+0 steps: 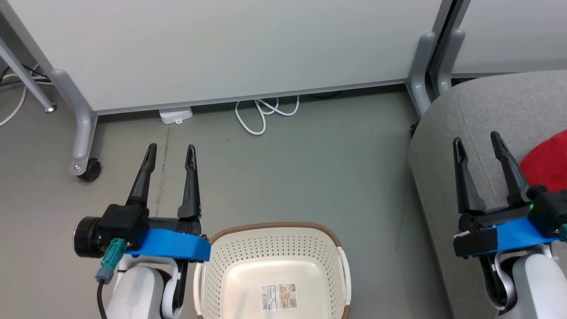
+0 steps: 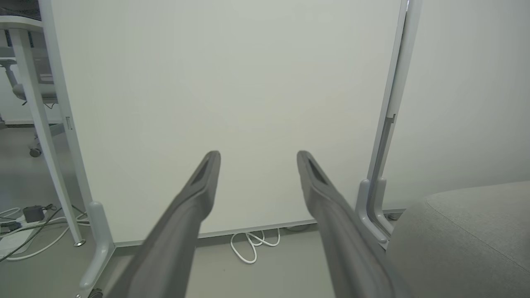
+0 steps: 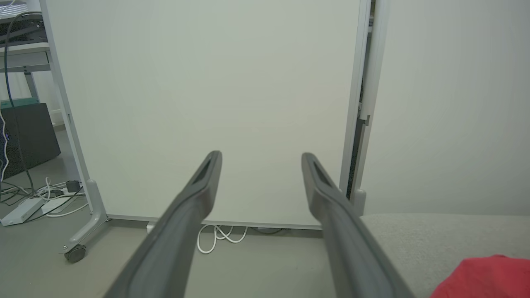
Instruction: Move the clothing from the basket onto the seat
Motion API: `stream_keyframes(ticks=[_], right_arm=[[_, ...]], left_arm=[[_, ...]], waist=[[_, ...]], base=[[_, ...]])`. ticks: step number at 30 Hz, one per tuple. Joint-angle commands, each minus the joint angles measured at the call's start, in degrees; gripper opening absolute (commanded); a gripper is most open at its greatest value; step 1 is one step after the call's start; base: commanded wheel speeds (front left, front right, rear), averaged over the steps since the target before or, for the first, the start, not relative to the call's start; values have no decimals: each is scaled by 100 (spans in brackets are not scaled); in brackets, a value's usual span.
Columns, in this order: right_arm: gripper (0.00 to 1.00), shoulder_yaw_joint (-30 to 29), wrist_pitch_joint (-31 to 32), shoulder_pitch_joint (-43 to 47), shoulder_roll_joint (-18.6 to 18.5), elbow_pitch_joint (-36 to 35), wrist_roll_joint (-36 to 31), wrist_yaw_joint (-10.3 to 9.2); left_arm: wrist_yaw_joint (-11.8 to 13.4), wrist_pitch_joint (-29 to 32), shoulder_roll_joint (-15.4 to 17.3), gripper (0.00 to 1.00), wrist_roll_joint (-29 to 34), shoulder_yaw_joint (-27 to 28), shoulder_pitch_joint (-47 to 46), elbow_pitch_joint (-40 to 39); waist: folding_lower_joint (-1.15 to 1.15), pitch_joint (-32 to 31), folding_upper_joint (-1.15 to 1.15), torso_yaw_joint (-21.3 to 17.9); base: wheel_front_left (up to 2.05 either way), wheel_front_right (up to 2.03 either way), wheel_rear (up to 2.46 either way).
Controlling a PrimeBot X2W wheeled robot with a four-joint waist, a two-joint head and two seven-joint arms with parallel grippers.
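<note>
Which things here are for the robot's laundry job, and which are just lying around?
For the job:
red clothing
basket
seat
left gripper
right gripper

Just lying about:
white cable
white box
partition
caster wheel

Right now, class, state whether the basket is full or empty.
Empty where visible: the basket shows its bare floor and paper label; clothing lies on the seat.

Head camera: high, pitched steeply down over grey floor (image 1: 310,168), cream-white perforated plastic basket (image 1: 274,226) close at bottom edge. Wrist cameras: low, near-level, facing pale partition panel (image 2: 232,103). All three share looped white cable (image 1: 261,113) at its foot.
</note>
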Motion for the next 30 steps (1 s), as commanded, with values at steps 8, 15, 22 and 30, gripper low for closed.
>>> stream_keyframes(ticks=[8,15,22,30], right_arm=[[100,-160,-20,531,194,139,-20,1],[100,-277,-20,860,332,235,-1,1],[100,-398,-20,1169,459,312,1,1],[100,-432,-19,1256,519,402,-13,1]], left_arm=[[-202,-27,-121,100,210,393,543,-40],[-318,-27,-168,100,247,501,749,73],[-388,-28,-185,100,240,519,927,190],[-435,-27,-188,100,164,475,996,301]], waist=[[1,-336,0,113],[1,-497,0,119],[1,-633,0,90],[1,-708,0,92]], base=[[0,0,0],[0,0,0],[0,0,0],[0,0,0]])
